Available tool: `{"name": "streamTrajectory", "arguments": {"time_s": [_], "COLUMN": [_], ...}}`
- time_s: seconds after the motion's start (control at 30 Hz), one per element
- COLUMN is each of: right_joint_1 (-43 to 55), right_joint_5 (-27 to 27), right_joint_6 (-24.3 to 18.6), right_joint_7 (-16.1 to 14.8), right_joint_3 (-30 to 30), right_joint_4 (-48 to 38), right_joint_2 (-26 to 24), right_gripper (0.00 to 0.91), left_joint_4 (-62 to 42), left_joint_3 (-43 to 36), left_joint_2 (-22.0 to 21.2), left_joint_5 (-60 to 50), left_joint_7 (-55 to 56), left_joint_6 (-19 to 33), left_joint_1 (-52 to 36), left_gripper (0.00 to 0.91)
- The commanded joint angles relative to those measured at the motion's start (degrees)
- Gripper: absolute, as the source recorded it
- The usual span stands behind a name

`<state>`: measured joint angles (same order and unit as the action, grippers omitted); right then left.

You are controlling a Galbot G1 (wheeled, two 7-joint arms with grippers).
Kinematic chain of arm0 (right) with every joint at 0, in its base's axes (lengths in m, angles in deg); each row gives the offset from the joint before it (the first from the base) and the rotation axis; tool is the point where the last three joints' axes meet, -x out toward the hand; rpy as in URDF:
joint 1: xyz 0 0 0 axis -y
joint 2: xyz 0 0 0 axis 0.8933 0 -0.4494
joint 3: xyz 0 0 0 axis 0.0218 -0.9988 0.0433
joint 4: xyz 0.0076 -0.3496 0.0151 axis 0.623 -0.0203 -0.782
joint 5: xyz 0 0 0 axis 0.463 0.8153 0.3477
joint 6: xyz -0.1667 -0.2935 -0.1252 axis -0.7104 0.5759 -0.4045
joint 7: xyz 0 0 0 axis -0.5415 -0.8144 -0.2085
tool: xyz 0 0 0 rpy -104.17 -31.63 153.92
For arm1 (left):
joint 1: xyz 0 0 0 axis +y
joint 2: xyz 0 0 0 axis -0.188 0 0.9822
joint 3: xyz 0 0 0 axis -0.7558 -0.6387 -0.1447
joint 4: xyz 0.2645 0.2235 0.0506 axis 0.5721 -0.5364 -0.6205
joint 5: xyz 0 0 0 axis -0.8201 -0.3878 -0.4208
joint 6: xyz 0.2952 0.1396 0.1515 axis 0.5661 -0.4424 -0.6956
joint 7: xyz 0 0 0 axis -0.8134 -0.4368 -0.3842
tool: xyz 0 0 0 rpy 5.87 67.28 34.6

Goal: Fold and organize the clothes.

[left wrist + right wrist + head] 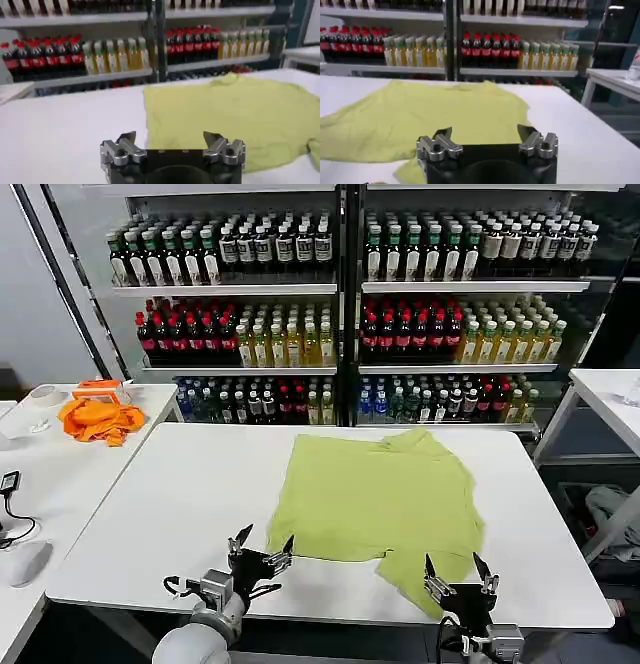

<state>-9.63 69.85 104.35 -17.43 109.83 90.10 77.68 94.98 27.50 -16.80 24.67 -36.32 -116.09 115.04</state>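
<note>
While a crumpled orange cloth (pixel 100 420) lies on the side table (pixel 60 484), lime cotton T-shirt (pixel 380 499) spread flat on white table (pixel 170 514), left gripper (pixel 260 544) and right gripper (pixel 460 572) held low at near edge, both spread wide, empty.

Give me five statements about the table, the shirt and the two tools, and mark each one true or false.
1. The lime T-shirt lies spread on the white table. True.
2. The left tool grips the shirt's hem. False: it is open, near the table's front edge, holding nothing.
3. The right tool is open, by the shirt's near corner. True.
4. The orange cloth lies on the shirt. False: it lies on a side table.
5. Shelves of bottles stand behind the table. True.
</note>
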Motion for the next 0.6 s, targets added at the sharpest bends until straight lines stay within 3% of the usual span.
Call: {"name": "streamTrajectory", "arguments": {"time_s": [0.03, 0.53, 0.6], "right_joint_1": [-1.13, -1.79, -1.68], "right_joint_5": [-1.01, -1.95, -2.05], "right_joint_6": [6.21, 7.7, 7.59], "right_joint_7": [2.96, 4.82, 4.98], "right_joint_3": [-1.71, -3.97, -3.77], "right_joint_4": [0.01, -1.5, -1.67], "right_joint_2": [0.14, 0.93, 1.06], "right_gripper": [0.907, 0.907, 0.786], "left_joint_4": [-5.92, -11.68, -11.6], "left_joint_3": [-4.27, -8.09, -8.13], "left_joint_2": [7.11, 7.55, 7.67], "left_joint_5": [7.36, 14.9, 15.95], "left_joint_7": [2.38, 4.61, 4.65], "left_joint_6": [-3.61, -3.65, -3.66], "left_joint_1": [-7.06, -12.78, -12.53], "left_gripper": [0.907, 0.907, 0.897]}}
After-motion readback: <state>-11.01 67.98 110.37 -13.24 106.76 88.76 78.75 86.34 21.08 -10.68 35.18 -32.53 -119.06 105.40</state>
